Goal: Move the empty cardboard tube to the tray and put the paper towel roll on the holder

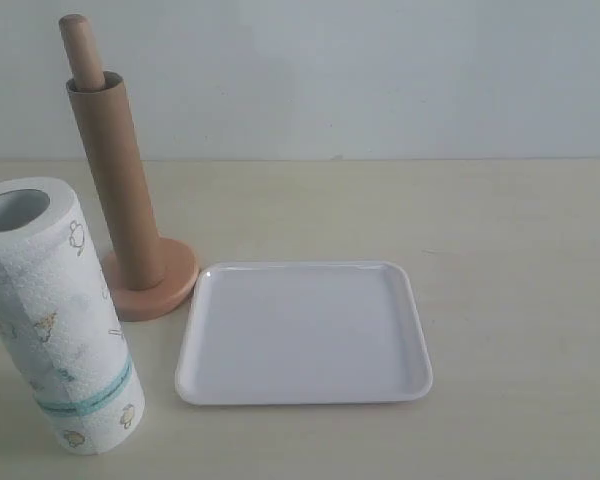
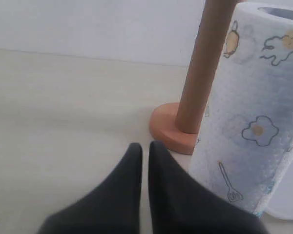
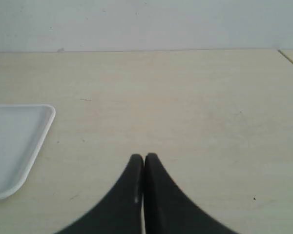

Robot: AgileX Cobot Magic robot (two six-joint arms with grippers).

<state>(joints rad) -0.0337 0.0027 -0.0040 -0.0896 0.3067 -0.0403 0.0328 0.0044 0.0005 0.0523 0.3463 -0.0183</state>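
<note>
Cardboard tube (image 2: pixel 203 68) stands on holder (image 2: pixel 166 127) near closed left claw (image 2: pixel 145 146); right claw (image 3: pixel 144 157) closed, near tray (image 3: pixel 17 141).

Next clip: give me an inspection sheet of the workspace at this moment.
Surface: pale table.
Job's things: tube still sleeved over the dowel of the holder; roll standing upright in front of the holder; tray flat and empty beside the holder.
Clutter: nothing seen.
Pincers: left pincer shut, empty, near the roll; right pincer shut, empty, over bare table.
Cables: nothing seen.
Surroundings: plain white wall behind.
</note>
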